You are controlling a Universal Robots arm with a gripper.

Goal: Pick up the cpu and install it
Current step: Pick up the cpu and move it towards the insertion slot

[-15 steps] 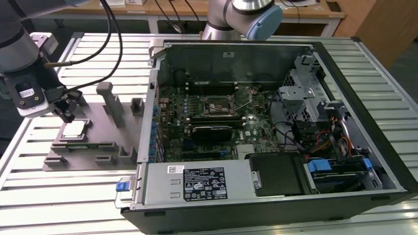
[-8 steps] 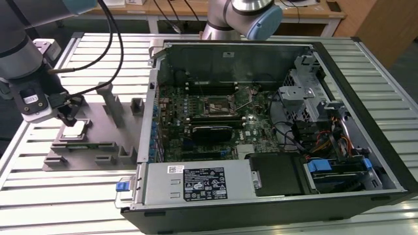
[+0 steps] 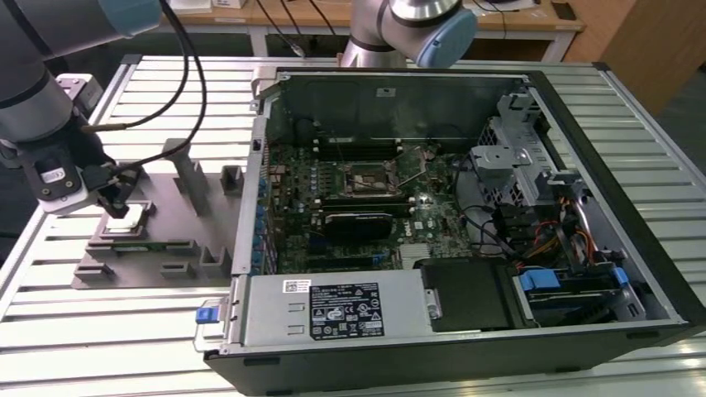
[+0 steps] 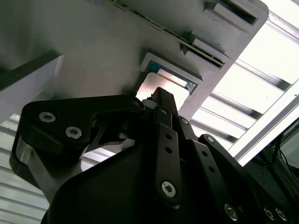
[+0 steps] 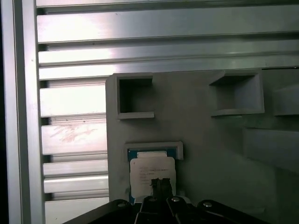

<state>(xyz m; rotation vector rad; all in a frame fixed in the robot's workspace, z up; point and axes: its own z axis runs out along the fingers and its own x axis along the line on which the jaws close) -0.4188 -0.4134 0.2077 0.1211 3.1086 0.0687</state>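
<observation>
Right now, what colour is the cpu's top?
The cpu is shiny silver, clearest in the first wrist view.

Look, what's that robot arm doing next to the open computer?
The robot arm's gripper hangs right over the cpu, a small shiny square chip. The chip seems to lie in its pocket on the grey fixture plate, beside the open computer case. It has not been carried over yet. The black socket on the motherboard inside the case looks empty.
</observation>
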